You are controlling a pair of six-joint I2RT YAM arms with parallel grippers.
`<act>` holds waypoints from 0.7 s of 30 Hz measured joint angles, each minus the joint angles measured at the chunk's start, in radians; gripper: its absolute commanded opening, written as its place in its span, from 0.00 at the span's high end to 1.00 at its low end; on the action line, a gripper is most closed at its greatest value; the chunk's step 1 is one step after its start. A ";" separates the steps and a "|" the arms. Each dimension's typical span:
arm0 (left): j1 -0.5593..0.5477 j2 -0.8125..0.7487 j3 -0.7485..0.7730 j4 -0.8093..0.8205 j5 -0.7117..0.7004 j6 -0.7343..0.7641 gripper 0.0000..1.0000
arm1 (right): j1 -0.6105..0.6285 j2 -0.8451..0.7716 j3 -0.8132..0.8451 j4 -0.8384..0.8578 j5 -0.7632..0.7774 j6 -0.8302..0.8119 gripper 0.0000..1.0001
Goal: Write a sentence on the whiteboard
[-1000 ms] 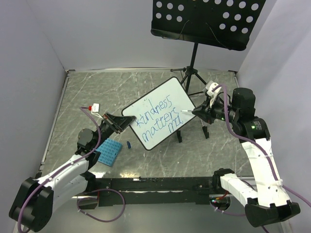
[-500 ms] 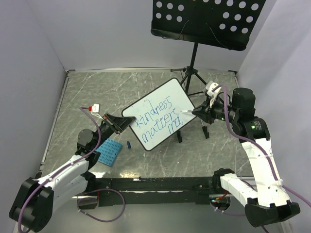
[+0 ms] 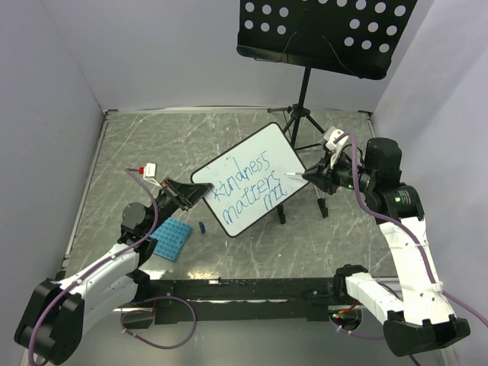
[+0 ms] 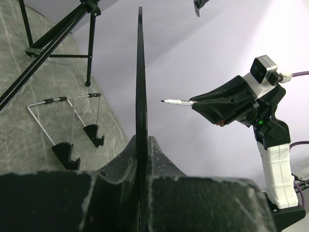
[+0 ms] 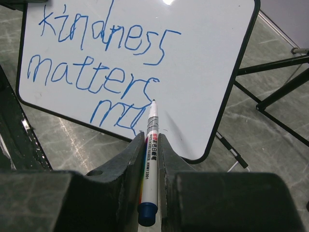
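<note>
Glossy round-cornered whiteboard (image 3: 252, 178) clamped at its edge by left gripper (image 3: 197, 194), long axis rising rightward. Slim white marker (image 5: 150, 140) pinched by right gripper (image 3: 307, 176), tip aimed at board, just short of it.

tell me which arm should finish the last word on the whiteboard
Right. The right gripper is shut on the marker, tip aimed at the unfinished third line of the sentence; the left gripper is clamped on the whiteboard, holding it up.
</note>
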 measured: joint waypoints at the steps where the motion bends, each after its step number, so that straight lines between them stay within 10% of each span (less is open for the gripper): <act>1: 0.000 0.000 0.000 0.000 0.001 0.000 0.99 | 0.000 0.000 0.000 0.000 0.000 0.000 1.00; 21: 0.003 0.000 -0.001 0.003 0.016 0.000 0.99 | -0.002 0.002 0.000 0.000 0.005 -0.010 1.00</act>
